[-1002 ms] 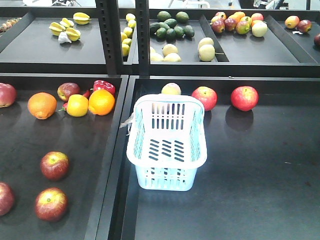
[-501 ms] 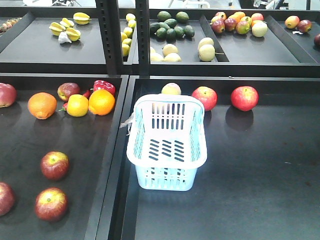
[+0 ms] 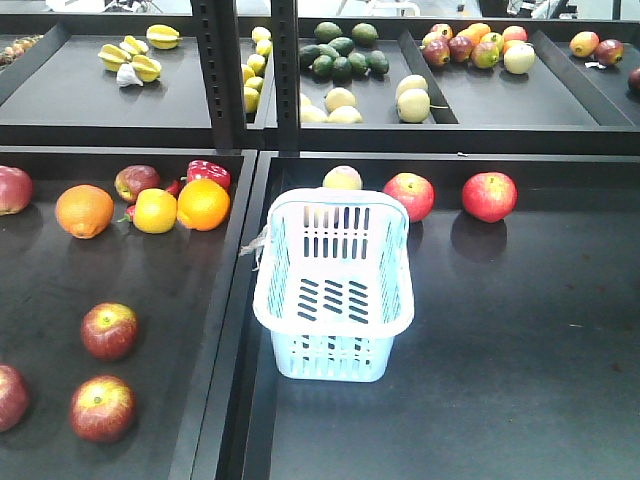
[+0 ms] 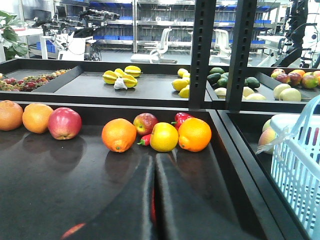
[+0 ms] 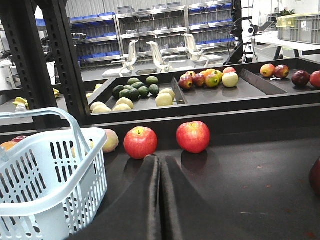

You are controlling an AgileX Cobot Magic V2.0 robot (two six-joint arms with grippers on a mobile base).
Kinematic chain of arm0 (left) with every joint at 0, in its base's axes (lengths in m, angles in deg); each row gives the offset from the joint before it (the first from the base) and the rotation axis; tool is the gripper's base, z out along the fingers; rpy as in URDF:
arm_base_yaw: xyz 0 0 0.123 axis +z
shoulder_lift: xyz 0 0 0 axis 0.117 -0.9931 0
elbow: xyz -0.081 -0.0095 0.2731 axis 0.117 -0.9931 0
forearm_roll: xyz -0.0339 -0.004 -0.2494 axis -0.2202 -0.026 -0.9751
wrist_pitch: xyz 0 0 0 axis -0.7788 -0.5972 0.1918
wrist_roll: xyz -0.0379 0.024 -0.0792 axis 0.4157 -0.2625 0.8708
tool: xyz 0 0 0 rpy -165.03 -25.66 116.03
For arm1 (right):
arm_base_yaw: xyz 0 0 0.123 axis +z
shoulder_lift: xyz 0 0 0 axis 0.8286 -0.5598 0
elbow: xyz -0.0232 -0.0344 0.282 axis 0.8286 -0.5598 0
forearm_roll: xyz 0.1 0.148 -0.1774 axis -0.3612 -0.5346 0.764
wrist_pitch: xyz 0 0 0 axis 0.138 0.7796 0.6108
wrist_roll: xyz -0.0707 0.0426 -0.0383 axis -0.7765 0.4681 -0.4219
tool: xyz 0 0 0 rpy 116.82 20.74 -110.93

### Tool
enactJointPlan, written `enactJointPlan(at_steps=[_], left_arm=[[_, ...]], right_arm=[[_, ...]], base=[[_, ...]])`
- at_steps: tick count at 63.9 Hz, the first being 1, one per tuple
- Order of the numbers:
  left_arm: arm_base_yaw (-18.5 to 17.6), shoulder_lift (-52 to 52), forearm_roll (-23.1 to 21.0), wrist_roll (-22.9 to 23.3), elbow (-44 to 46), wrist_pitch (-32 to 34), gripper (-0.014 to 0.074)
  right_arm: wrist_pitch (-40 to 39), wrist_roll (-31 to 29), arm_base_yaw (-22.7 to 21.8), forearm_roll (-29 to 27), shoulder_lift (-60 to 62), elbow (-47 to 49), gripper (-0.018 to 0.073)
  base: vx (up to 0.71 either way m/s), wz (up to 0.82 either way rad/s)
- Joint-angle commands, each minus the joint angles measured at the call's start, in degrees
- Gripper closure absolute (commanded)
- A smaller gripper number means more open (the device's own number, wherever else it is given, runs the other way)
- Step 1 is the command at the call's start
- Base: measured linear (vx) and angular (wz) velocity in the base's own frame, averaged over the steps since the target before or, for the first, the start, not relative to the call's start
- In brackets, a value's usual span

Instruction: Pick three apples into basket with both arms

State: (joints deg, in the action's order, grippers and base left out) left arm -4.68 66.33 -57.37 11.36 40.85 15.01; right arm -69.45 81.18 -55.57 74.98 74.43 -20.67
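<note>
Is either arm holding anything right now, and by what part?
Nothing is held. The left gripper and right gripper each show jaws pressed together with no fruit between them; the basket is empty.

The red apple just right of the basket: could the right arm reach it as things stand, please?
Probably yes. The apple lies almost straight ahead of the right gripper, with only bare tray between; the basket sits off to the left. The jaws are shut and would need opening first.

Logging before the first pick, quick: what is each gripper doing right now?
Left gripper: closed, fingers pressed together, holding nothing.
Right gripper: closed, fingers pressed together, holding nothing.
</note>
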Motion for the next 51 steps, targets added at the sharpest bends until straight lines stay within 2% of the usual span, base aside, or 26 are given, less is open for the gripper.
enactJointPlan(at_steps=[1, 14, 17, 20, 28, 31, 35, 45, 48, 51], left_arm=[[-0.1, 0.7, -0.5, 0.2, -1.3, 4.4, 0.0603], [-0.1, 0.7, -0.8, 1.0, -1.3, 6.4, 0.0603], [-0.1, 0.7, -1.9, 3.1, -1.3, 7.5, 0.0603], [-0.1, 0.7, -5.1, 6.9, -1.3, 8.9, 0.0603], [-0.1, 0.7, -17.1, 21.1, -1.3, 11.4, 0.0603], [-0.1, 0.7, -20.6, 24.9, -1.3, 11.9, 0.0603], [-0.1, 0.7, -23.1, 26.6, -1.3, 11.9, 0.0603], [-0.1, 0.7, -23.1, 26.8, -1.2, 13.6, 0.0603], [-0.1, 0.7, -23.7, 28.6, -0.8, 13.9, 0.0603], [-0.1, 0.7, -26.2, 32.2, -0.6, 14.8, 0.0603]], right_arm=[[-3.9, -0.6, -0.4, 0.5, 0.6, -0.7, 0.0564], [-3.9, -0.6, -0.4, 0.5, 0.6, -0.7, 0.0564], [-3.9, -0.6, -0.4, 0.5, 0.6, -0.7, 0.0564], [-3.9, -0.6, -0.4, 0.5, 0.6, -0.7, 0.0564], [-3.9, -0.6, -0.4, 0.5, 0.6, -0.7, 0.0564], [-3.9, -0.6, -0.4, 0.5, 0.6, -0.7, 0.0564], [-3.9, -0.6, -0.4, 0.5, 0.6, -0.7, 0.0564], [-3.9, -0.6, -0.4, 0.5, 0.6, -0.7, 0.0564], [-3.9, -0.6, -0.4, 0.5, 0.6, -0.7, 0.0564], [-3.9, -0.6, -0.4, 0.5, 0.6, -0.7, 0.0564]], base=[[0.0, 0.0], [0.0, 0.0], [0.0, 0.0], [0.0, 0.0], [0.0, 0.0], [0.0, 0.0], [0.0, 0.0], [0.0, 0.0], [0.0, 0.0], [0.0, 0.0]])
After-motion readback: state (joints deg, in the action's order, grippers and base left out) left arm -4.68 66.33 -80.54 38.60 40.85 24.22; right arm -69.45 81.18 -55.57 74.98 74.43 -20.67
